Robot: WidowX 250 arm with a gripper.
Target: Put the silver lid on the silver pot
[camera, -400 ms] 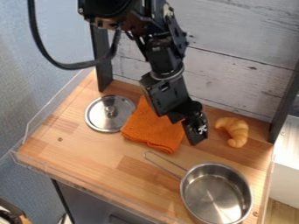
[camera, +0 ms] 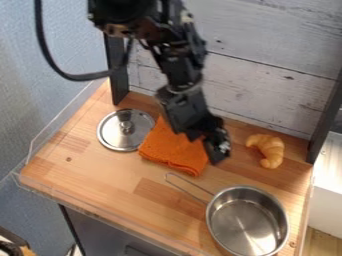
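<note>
1. Nearest me, the silver pot sits uncovered and upright on the wooden counter, in front of the orange cloth and over to its right as I look. Its long wire handle reaches back toward the near edge of the cloth, stopping short of it.
2. The orange cloth lies folded and a little rumpled on the counter.
3. The claw hangs pointing down by the right-hand side of the cloth, beyond the pot. From here I can't tell whether it's open or closed.
4. A toy croissant rests to the right of the cloth, well apart from it, farther back than the pot.
5. The silver lid lies on the counter at the left side of the cloth, knob up, right up against it or very nearly; I can't make out whether they touch. It is off the pot and well apart from it.
6. Behind the cloth stands a pale, wood-planked wall, with one dark post back to the cloth's left and another well off to its right.
</note>
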